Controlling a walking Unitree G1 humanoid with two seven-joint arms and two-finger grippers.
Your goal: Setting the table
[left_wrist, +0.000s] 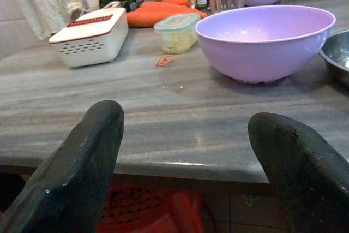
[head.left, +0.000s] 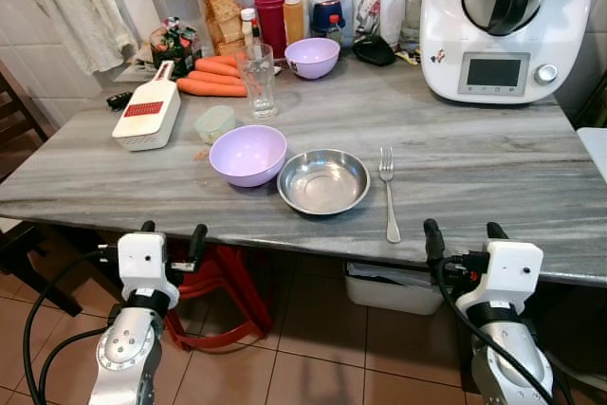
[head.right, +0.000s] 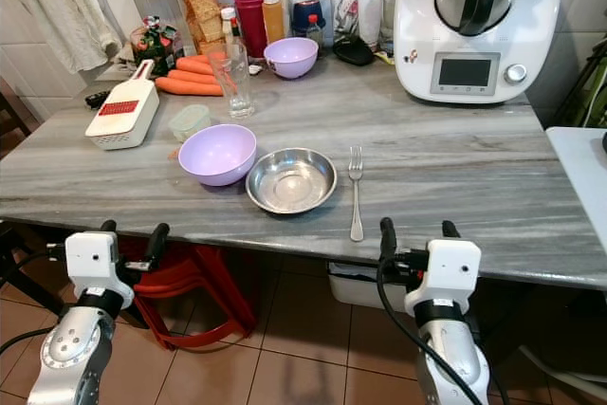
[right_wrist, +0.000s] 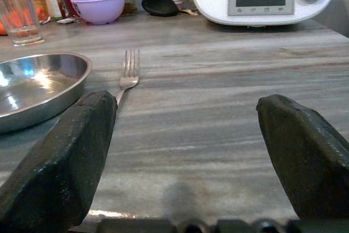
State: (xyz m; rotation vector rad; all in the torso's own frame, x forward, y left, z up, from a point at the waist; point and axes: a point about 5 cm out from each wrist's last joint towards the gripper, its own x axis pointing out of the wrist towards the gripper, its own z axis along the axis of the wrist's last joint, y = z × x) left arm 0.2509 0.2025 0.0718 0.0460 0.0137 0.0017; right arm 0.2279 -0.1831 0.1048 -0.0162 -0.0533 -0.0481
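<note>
Above the near edge of the table (head.left: 493,177), the left gripper (head.left: 173,236) and the right gripper (head.left: 465,234) are held level with fingers spread wide apart, nothing gripped or touched; just beyond the right gripper a fork (head.left: 388,192) is laid tines away, beside a shallow steel dish (head.left: 323,181); the dish is touched on its left by a lilac bowl (head.left: 248,155); a drinking glass (head.left: 257,80) and a second lilac bowl (head.left: 312,57) are seen farther back.
</note>
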